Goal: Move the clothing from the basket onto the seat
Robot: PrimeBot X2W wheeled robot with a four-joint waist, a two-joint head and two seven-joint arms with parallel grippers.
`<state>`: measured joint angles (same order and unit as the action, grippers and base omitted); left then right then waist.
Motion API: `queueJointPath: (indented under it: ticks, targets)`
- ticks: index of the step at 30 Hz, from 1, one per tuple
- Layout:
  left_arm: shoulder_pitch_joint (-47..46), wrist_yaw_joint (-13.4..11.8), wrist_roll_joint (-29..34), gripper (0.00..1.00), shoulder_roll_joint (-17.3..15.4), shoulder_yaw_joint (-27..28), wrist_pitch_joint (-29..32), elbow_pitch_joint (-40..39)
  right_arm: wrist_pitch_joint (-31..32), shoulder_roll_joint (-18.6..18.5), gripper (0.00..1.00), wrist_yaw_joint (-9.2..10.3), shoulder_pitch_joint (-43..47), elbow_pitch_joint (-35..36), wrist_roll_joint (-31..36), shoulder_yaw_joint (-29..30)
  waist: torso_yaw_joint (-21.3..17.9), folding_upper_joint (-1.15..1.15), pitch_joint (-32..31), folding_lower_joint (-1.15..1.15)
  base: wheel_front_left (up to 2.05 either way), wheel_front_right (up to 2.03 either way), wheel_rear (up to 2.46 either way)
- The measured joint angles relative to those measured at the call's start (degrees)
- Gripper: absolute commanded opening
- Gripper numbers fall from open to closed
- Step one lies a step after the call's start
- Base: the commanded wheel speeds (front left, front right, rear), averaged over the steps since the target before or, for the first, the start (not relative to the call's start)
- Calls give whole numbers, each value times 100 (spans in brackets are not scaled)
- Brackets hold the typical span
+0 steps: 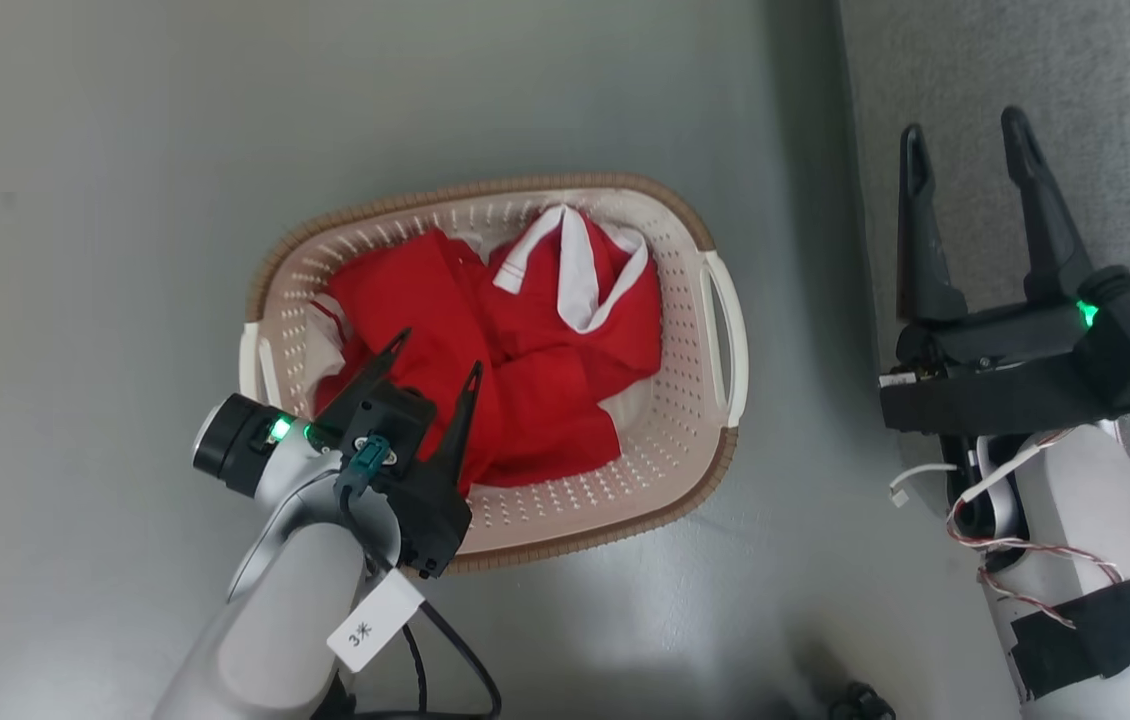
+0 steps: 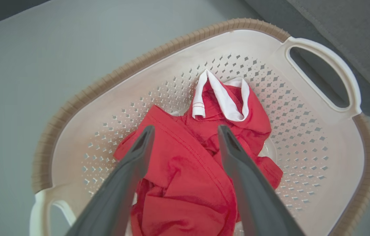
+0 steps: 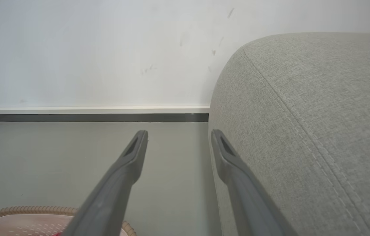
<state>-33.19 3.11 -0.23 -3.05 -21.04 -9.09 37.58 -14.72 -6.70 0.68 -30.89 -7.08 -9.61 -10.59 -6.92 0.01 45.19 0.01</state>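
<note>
Clothing point(image 1: 545, 370) lies bunched in the basket point(image 1: 565, 187) at the centre of the head view, its white collar point(image 1: 575, 270) toward the upper right. The left gripper point(image 1: 439, 350), spread wide and empty, hangs over the pile's lower-left part, pointing up-frame into it; it looks the nearer arm for a pick. The right gripper point(image 1: 964, 122), equally wide and empty, sits at far right by the seat point(image 1: 1075, 70), well apart from the basket.
</note>
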Motion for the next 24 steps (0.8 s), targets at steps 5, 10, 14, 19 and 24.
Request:
queueJointPath:
  ticks: [5, 10, 14, 19, 24]
  targets:
    - [-166, 15, 8, 100, 3, -42, 1, 280, 0, 18, 100, 0, -49, 103, 73, -9, -55, 0, 248, -1, 0, 0, 0]
    - [-361, 43, 34, 100, 8, -119, 18, 491, 0, 22, 100, 0, -70, 245, 119, -5, -112, 0, 468, -1, 0, 0, 0]
    - [-533, 43, 57, 100, 13, -159, 53, 671, 0, 35, 100, 0, -133, 354, 167, -13, -159, 0, 636, -1, 0, 0, 0]
    - [-773, 42, 98, 100, 20, -201, 96, 883, -1, 89, 100, -1, -147, 492, 186, -70, -232, 0, 841, -1, 0, 0, 0]
    - [-921, -21, 153, 100, 23, -216, 137, 1107, -8, 119, 100, -1, -151, 622, 232, -111, -330, 0, 1024, -1, 0, 0, 0]
